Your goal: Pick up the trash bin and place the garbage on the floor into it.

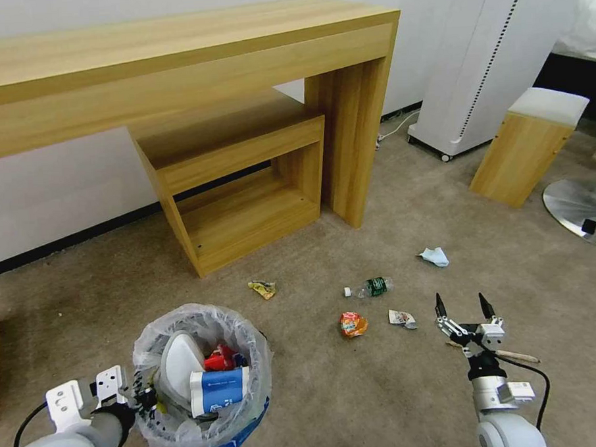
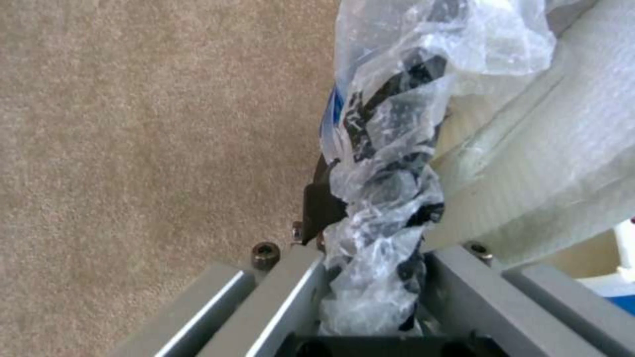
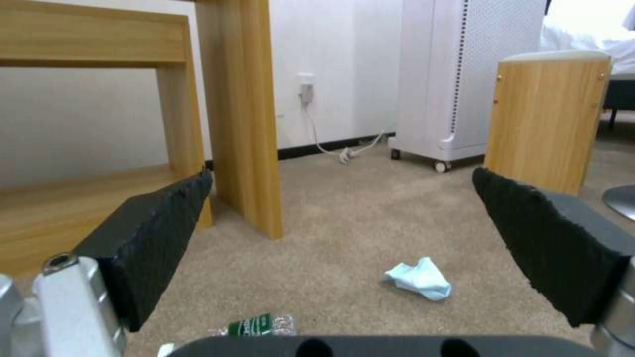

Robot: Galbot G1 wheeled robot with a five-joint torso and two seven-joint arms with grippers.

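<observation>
Beige carpet floor point(image 1: 358, 392) is recorded across the room, with a wooden desk point(image 1: 192, 63) against the white wall and a low shelf unit point(image 1: 237, 180) tucked under it. A white appliance on castors point(image 1: 482, 64) and a wooden stool point(image 1: 528, 147) are seen beyond.

Bin point(image 1: 206, 379), blue with a clear bag liner, is noted low in the head view, beside the left arm. Left gripper point(image 1: 137, 395) is placed at the bin's rim; in the left wrist view the jaws are seen pinching the rim with crumpled liner point(image 2: 384, 198) between them. Inside the bin a white slipper point(image 1: 179, 364), a blue-white wrapper point(image 1: 219, 388) and a red item point(image 1: 218, 359) are logged.

Right gripper point(image 1: 464, 308) is held above the carpet, jaws spread wide and empty. A thin stick point(image 1: 514, 356) is seen on the floor just under it.

Loose litter on the floor: bottle point(image 1: 373, 287), pale blue tissue point(image 1: 435, 257), orange-red wrapper point(image 1: 352, 324), white wrapper point(image 1: 402, 318), and a yellowish wrapper point(image 1: 263, 289) near the shelf unit. Bottle and tissue lie ahead of the right gripper, apparently well apart from it.
</observation>
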